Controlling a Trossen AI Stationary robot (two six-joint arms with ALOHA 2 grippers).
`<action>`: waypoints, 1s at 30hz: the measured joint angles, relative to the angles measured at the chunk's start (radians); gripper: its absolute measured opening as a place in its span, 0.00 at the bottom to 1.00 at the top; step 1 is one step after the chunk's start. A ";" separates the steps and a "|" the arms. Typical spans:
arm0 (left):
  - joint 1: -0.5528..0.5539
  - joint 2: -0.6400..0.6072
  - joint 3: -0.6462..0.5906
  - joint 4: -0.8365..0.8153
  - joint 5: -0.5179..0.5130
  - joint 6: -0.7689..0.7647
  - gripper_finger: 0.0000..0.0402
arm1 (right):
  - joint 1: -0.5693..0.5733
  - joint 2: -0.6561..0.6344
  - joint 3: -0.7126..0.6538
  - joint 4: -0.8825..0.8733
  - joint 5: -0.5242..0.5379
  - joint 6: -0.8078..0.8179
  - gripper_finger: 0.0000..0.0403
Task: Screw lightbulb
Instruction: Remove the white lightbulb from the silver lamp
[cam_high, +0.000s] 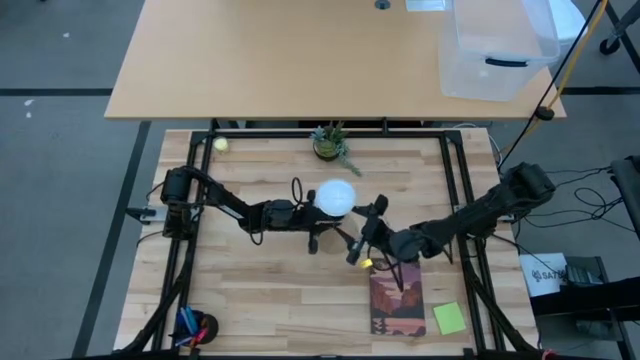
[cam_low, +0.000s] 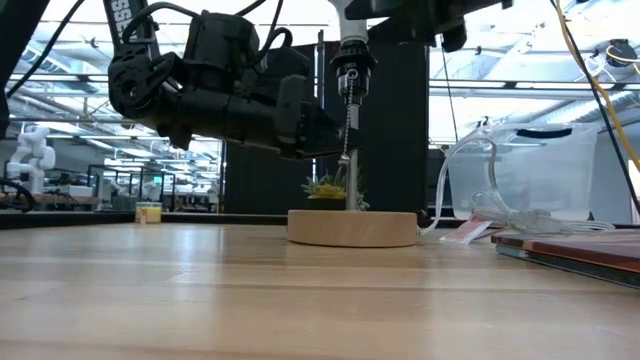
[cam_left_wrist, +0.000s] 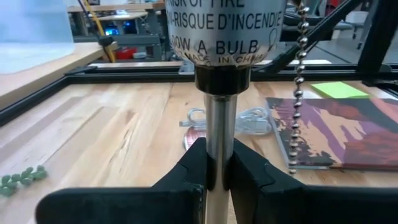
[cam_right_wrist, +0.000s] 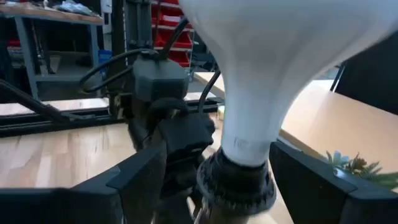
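The white lightbulb (cam_high: 336, 197) stands neck down in the black socket (cam_right_wrist: 236, 183) of a small lamp with a round wooden base (cam_low: 352, 228). A thin metal rod (cam_low: 348, 170) rises from the base, and a bead chain (cam_left_wrist: 298, 93) hangs beside it. My left gripper (cam_left_wrist: 217, 168) comes from the table's left and is shut on that rod below the socket. My right gripper (cam_right_wrist: 219, 152) comes from the right and is open. Its fingers (cam_right_wrist: 140, 180) stand on either side of the bulb's tapering neck (cam_right_wrist: 249, 124), apart from it. My left gripper pinches the lamp's metal rod (cam_left_wrist: 219, 134) between its two fingers, just under the socket's collar. The fingers reach in about level from the table's left and lie across the upright rod. The lamp stands upright with its wooden base on the table.
A book (cam_high: 397, 305) and a green sticky note (cam_high: 449, 318) lie near the front right. A small plant (cam_high: 332, 142) and a yellow-green ball (cam_high: 221, 144) sit at the far edge. A clear bin (cam_high: 495, 50) stands on the desk behind, and a coiled cable (cam_left_wrist: 249, 118) lies beyond the lamp.
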 joint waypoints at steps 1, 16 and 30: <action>0.000 0.000 0.000 0.000 -0.004 -0.001 0.10 | -0.010 0.009 0.000 0.023 -0.007 -0.009 0.69; 0.000 0.000 0.000 -0.003 -0.011 -0.007 0.10 | -0.116 0.026 0.000 0.250 -0.076 -0.173 0.62; 0.012 0.000 -0.001 -0.003 0.284 -0.001 0.10 | -0.152 0.027 -0.002 0.233 -0.291 -0.133 0.44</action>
